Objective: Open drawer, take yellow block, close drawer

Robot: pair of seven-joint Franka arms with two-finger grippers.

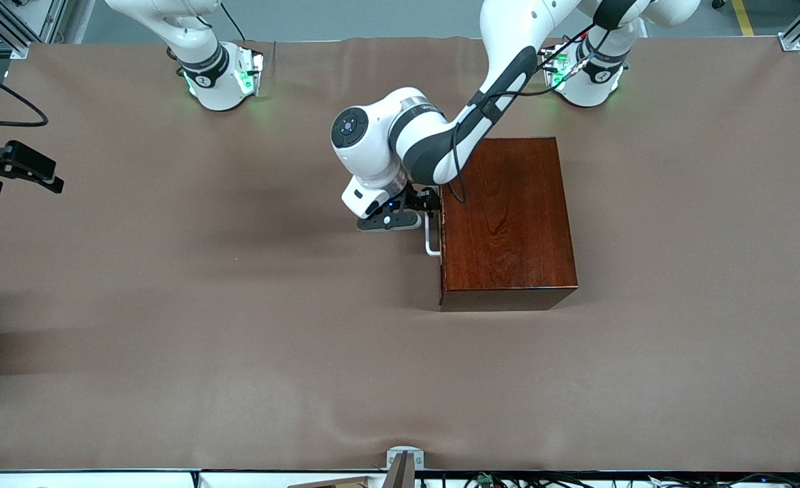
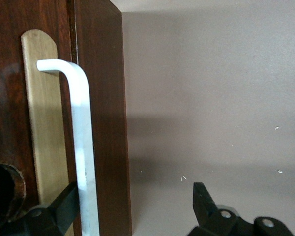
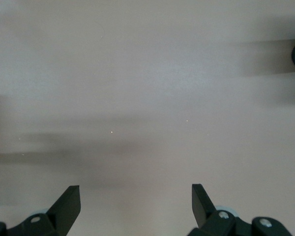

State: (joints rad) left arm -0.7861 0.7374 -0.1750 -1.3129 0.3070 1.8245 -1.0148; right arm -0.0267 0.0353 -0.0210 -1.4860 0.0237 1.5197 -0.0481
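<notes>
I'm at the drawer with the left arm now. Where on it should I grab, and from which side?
Judging by its shape, grip the white loop handle on the drawer front, mid-bar. The bar stands off the wood, leaving a gap for one finger. Come straight at the drawer's front, from the right arm's end of the table. The left pincer is open and already straddles the bar. The right pincer waits, open, over bare table.

Drawer shut, inside hidden, no yellow block visible. My left tool sits mostly under my own wrist; handle runs off the wrist view's edge.
</notes>
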